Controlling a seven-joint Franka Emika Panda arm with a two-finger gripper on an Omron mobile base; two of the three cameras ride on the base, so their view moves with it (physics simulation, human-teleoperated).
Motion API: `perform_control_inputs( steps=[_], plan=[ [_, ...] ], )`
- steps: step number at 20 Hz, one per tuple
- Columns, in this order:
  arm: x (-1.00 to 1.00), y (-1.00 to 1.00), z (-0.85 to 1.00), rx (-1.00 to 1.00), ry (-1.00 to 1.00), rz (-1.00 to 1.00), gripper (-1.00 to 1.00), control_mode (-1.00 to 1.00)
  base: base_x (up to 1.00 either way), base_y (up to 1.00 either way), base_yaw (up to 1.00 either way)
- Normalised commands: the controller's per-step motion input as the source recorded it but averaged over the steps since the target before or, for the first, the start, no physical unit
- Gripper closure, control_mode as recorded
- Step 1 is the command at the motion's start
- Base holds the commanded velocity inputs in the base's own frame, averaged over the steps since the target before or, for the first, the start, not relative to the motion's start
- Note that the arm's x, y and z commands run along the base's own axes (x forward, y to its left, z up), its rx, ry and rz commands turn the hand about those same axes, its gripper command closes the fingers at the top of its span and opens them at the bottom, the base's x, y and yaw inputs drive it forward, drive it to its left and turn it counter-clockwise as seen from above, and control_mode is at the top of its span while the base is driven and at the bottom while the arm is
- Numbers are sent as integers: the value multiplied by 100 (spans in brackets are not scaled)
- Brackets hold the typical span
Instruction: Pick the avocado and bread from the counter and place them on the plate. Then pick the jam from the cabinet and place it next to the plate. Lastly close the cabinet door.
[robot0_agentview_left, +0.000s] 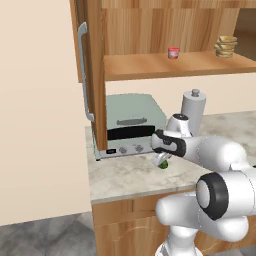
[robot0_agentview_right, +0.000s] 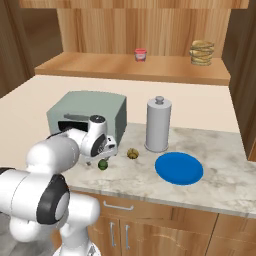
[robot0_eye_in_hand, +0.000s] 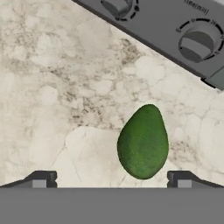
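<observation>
The dark green avocado (robot0_eye_in_hand: 143, 142) lies on the marbled counter (robot0_eye_in_hand: 52, 96), just ahead of my open gripper (robot0_eye_in_hand: 112, 180) and nearer its right fingertip (robot0_eye_in_hand: 183, 179). From the base, my gripper (robot0_agentview_right: 102, 156) hovers right above the avocado (robot0_agentview_right: 103, 164) in front of the toaster oven. The tan bread (robot0_agentview_right: 132, 153) sits a little to the right, with the blue plate (robot0_agentview_right: 179, 168) beyond it. The red jam (robot0_agentview_right: 140, 55) stands on the shelf of the wooden cabinet (robot0_agentview_left: 165, 67), whose door (robot0_agentview_left: 94, 75) is open. The hand leaves the avocado (robot0_agentview_left: 163, 164) in plain view.
A grey-green toaster oven (robot0_agentview_right: 85, 112) stands just behind the avocado, its knobs (robot0_eye_in_hand: 199, 41) close to the hand. A steel canister (robot0_agentview_right: 158, 124) stands behind the plate. A stack of tan discs (robot0_agentview_right: 202, 52) sits at the shelf's right end.
</observation>
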Motion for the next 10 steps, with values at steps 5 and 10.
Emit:
perform_control_inputs(
  steps=[5, 10],
  plan=[
    [16, -7, -14, -6, -2, 10, -100, -100, 0, 0, 0],
    [17, -4, -16, -2, 0, 6, -100, -100, 0, 0, 0]
  ],
)
